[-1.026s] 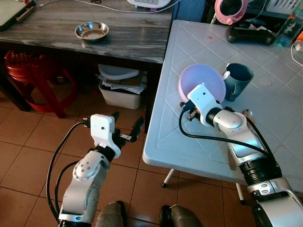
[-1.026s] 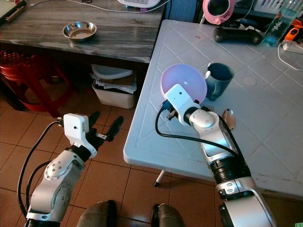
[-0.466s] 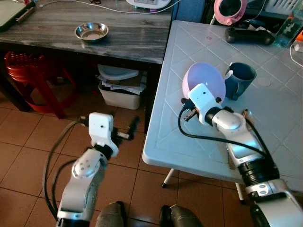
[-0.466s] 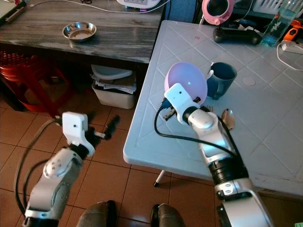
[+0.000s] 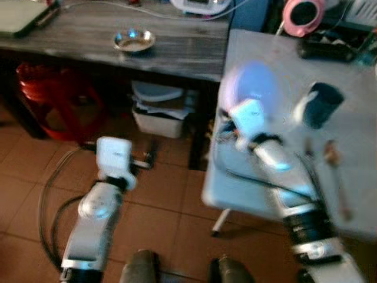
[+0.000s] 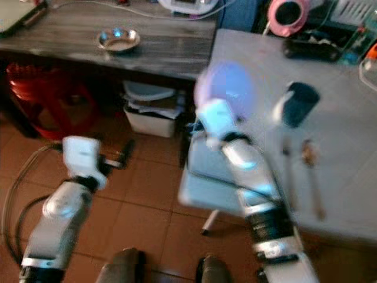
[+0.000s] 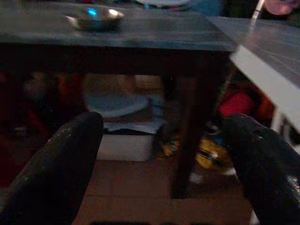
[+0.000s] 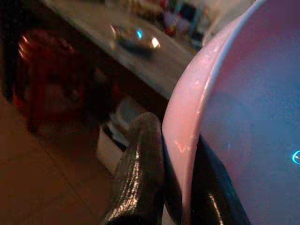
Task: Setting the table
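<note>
right gripper (image 8: 180,187): clenched on bowl (image 5: 254,88) rim, above tabletop (image 5: 353,118) edge
left gripper (image 7: 164,154): spread, nothing held
risk: bowl could be dropped; thin-rim grip

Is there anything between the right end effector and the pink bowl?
No. The right end effector already pinches the rim of the pink bowl, one finger on each side of the rim, nothing between.

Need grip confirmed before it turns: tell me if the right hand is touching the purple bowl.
Touching. The right wrist view shows the right hand with its black fingers pinching the purple bowl rim from both sides.
</note>
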{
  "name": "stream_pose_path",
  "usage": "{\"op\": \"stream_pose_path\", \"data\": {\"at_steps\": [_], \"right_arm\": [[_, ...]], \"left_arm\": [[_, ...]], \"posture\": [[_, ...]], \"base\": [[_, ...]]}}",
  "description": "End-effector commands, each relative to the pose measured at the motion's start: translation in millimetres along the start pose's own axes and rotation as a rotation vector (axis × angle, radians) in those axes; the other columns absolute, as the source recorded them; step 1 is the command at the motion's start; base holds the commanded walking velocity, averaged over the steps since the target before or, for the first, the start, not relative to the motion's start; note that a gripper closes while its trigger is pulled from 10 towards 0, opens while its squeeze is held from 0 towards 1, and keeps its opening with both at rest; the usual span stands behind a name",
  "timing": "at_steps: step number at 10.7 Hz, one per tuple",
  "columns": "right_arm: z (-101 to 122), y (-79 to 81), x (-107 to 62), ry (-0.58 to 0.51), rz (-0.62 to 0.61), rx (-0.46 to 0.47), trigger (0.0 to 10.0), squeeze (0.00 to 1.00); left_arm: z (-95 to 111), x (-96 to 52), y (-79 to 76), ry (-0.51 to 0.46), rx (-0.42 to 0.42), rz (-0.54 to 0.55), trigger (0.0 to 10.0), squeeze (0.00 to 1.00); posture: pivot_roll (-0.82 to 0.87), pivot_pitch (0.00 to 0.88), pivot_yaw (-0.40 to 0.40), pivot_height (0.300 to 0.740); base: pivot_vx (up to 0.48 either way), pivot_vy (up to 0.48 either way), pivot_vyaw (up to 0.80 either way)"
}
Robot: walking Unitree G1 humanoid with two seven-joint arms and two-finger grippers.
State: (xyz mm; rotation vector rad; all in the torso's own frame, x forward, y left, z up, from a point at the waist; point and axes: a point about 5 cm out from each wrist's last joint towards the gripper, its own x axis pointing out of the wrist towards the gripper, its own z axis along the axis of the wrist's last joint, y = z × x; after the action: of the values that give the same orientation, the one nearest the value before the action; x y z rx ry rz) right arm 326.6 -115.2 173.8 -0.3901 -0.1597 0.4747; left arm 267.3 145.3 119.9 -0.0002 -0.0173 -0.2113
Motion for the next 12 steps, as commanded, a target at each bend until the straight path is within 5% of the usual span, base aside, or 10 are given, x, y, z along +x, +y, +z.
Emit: {"op": "stream_pose_path", "data": {"at_steps": [1,4,5,6,12], "right_arm": [[0.0,-4.2,-6.2,-0.013,-0.024,0.000,0.0,0.00],[1.3,3.6,-16.5,-0.048,-0.101,0.055,0.0,0.00],[1.7,3.8,-17.5,-0.054,-0.116,0.063,3.4,0.00],[2.7,7.5,-19.9,-0.064,-0.116,0.064,10.0,0.00],[1.2,11.2,-22.3,-0.057,-0.125,0.084,10.0,0.00]], "left_arm": [[-1.3,0.3,-5.0,0.001,-0.005,-0.007,10.0,0.00],[1.5,3.0,-3.1,-0.021,0.051,0.007,10.0,0.00],[1.8,3.8,-4.8,-0.024,0.056,-0.002,10.0,0.00],[3.3,5.1,-7.4,-0.031,0.067,-0.005,10.0,0.00],[2.2,6.2,-8.7,-0.036,0.058,-0.001,10.0,0.00]], "posture": [[0.00,0.151,-0.017,0.740],[-0.01,0.147,-0.019,0.740],[-0.01,0.145,-0.018,0.740],[-0.01,0.143,-0.017,0.740],[-0.01,0.146,-0.019,0.740]], "base": [[0.000,0.476,0.00],[0.197,0.398,0.00],[0.371,0.304,0.00],[0.405,0.255,0.00],[0.450,0.041,0.00]]}}
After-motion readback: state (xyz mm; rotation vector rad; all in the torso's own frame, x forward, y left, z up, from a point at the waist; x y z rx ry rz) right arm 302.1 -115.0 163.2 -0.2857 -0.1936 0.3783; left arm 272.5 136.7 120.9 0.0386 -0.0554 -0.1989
